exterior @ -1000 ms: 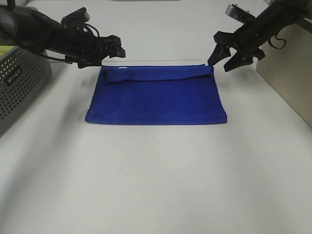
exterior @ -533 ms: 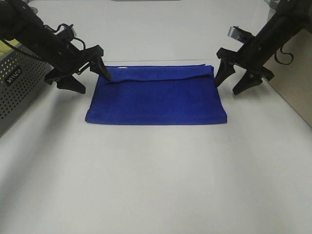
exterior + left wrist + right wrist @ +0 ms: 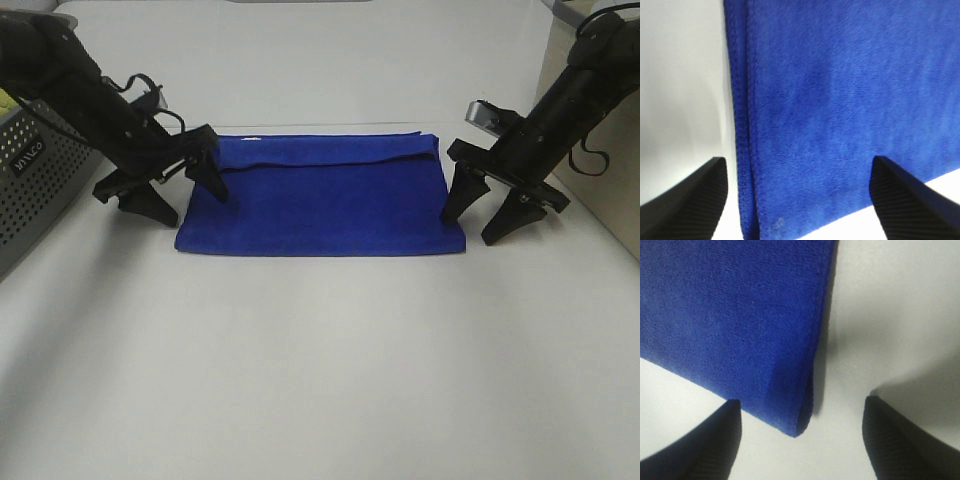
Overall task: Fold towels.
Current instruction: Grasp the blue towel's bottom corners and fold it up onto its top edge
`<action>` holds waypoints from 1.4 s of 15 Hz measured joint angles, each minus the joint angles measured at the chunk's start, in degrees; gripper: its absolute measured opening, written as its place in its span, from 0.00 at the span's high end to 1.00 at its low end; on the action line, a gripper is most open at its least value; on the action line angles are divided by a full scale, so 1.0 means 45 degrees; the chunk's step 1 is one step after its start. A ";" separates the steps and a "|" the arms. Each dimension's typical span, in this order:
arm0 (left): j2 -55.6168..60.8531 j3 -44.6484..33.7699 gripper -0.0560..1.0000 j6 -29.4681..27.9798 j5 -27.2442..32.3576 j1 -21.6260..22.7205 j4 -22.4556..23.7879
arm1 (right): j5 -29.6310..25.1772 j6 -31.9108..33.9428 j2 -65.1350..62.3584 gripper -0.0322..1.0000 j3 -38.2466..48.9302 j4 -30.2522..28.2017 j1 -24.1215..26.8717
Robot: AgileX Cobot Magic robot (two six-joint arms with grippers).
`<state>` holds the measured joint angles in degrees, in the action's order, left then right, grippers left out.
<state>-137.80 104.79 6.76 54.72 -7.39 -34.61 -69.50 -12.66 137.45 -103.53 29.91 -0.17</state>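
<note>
Blue towel (image 3: pixel 320 205): royal-blue cloth folded into a wide rectangle; it lies flat on the far middle of the desk (image 3: pixel 320 370); a narrower flap runs along its far edge
White tag (image 3: pixel 250 138): small; sits at the towel's far-left corner
Left hand (image 3: pixel 192 205): fingers spread wide, gripping nothing; pointed down at the towel's left edge; one finger stands over bare desk just left of the cloth, the other over the cloth itself; whether the tips touch cannot be told
Left wrist view: the stitched side edge, in stacked layers, runs between the two dark fingers, close beside one of them; blue pile fills most of the gap; pale desk shows beside the outer finger
Right hand (image 3: pixel 471 228): likewise spread and holding nothing; pointed down at the towel's near-right corner; the inner finger stands at the right edge, the outer one over bare desk just beside it
Right wrist view: the rounded folded corner lies between the fingers, nearer one than the other; its stitched edge casts a thin shadow on the desk; the second finger has only white surface under it
Basket (image 3: pixel 40 175): grey perforated metal with a black label; at the desk's left edge, near the left arm, apart from the towel
Beige box (image 3: pixel 590 150): at the right edge, behind the right arm
</note>
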 joint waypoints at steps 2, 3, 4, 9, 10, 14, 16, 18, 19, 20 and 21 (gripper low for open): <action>-0.0204 0.0013 0.25 -0.0038 0.0127 -0.0280 -0.0025 | -0.0013 -0.0076 0.0025 0.32 0.0216 0.0573 -0.0013; -0.0280 0.0089 0.25 -0.0038 0.0115 -0.0407 -0.0115 | -0.0038 -0.0140 0.0115 0.32 0.0216 0.0853 -0.0025; -0.0318 0.0115 0.25 -0.0038 0.0089 -0.0522 -0.0191 | -0.0102 -0.0344 0.0153 0.32 0.0216 0.1006 -0.0115; -0.0509 0.0140 0.61 -0.0280 0.0127 -0.1070 0.0000 | 0.0407 -0.0064 0.0267 0.54 0.0229 0.0509 -0.1171; -0.0535 0.0140 0.76 -0.0318 0.0178 -0.1031 0.0318 | 0.0497 0.0216 0.0267 0.69 0.0229 0.0280 -0.1044; -0.0547 0.0140 0.91 -0.0535 0.1019 -0.1006 0.0828 | 0.0178 0.0369 0.0153 0.95 0.0395 -0.0013 -0.0637; -0.0458 0.0140 0.91 -0.0598 0.1693 -0.1044 0.1120 | 0.0127 0.0369 -0.0229 0.95 0.0840 -0.0140 -0.0624; -0.0395 0.0076 0.91 -0.0688 0.2521 -0.1146 0.1477 | 0.0140 0.0344 -0.1235 0.95 0.2470 -0.0153 -0.0624; -0.0242 -0.0204 0.91 -0.0777 0.2788 -0.1222 0.1566 | 0.0204 0.0306 -0.1630 0.95 0.3298 -0.0153 -0.0624; 0.0140 -0.0764 0.91 -0.0815 0.2801 -0.1350 0.1668 | 0.0407 0.0255 -0.2037 0.95 0.4202 -0.0115 -0.0624; 0.0586 -0.1604 0.91 -0.0853 0.2737 -0.1451 0.1744 | 0.0764 0.0153 -0.2521 0.95 0.5182 -0.0013 -0.0624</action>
<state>-135.16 97.57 2.92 67.04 -13.92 -26.76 -66.06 -11.97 126.11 -80.21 29.85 -2.98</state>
